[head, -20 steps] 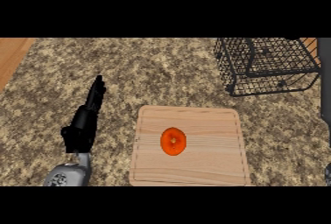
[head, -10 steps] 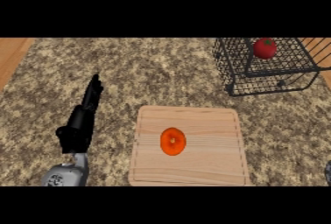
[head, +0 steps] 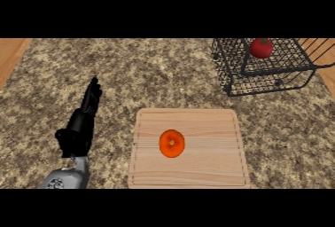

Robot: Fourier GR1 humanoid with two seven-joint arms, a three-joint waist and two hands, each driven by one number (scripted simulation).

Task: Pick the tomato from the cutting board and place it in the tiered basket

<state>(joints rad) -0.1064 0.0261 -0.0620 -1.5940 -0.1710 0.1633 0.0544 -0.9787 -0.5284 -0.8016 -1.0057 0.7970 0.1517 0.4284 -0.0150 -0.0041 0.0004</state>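
An orange-red round tomato (head: pixel 171 143) lies at the middle of the wooden cutting board (head: pixel 196 122). A second red fruit (head: pixel 262 48) with a green top sits in the upper tier of the black wire tiered basket (head: pixel 233 80) at the far right. My left hand (head: pixel 82 122) rests left of the board, fingers straight and pointing away from me, touching neither the board nor the tomato. It holds nothing. My right hand shows nowhere.
The speckled stone counter (head: pixel 150 75) runs across the whole view. Wooden surfaces show at the far left corner (head: pixel 12 51) and behind the basket at the right edge.
A red fruit has appeared in the basket's upper tier, where there was none a second ago. The orange-red tomato and my left hand have stayed where they were.
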